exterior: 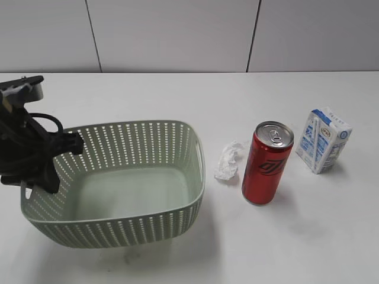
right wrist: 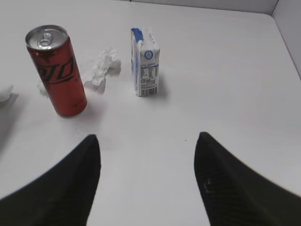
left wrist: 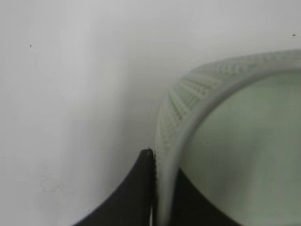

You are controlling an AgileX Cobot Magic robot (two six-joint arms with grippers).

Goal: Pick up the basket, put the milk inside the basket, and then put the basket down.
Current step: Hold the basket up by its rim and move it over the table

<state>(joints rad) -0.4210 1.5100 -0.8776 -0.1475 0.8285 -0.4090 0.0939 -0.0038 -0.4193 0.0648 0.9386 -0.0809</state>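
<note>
Now the left gripper (exterior: 50,155) has its jaws pinching the basket (exterior: 148,222) rim, while the right gripper's (right wrist: 148,155) jaws hang spread, milk (right wrist: 145,68) untouched on the desk (exterior: 308,236).

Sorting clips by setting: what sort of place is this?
Probably a lab test bench, not a home: a bare white table against a plain paneled wall, with only a basket, milk, a can and a crumpled tissue staged.
</note>
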